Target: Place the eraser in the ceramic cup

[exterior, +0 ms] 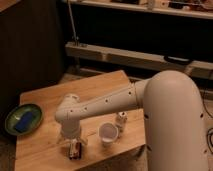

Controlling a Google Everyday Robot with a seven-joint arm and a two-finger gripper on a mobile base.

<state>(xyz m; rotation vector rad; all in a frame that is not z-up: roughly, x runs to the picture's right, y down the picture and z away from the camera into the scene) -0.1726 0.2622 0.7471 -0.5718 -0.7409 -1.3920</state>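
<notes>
The eraser [75, 149] is a small dark bar with a pale centre, lying near the front edge of the wooden table [45, 145]. My gripper [73, 143] points straight down onto it from the white arm's wrist, and its fingers stand open on either side of the eraser. The ceramic cup [108, 133] is a small pale round cup standing upright just to the right of the gripper, a short gap away.
A small white bottle [121, 120] stands right behind the cup. A green plate [11, 126] holding a blue block [24, 121] sits at the table's left edge. My large white arm [170, 120] covers the right side, and dark shelves run along the back.
</notes>
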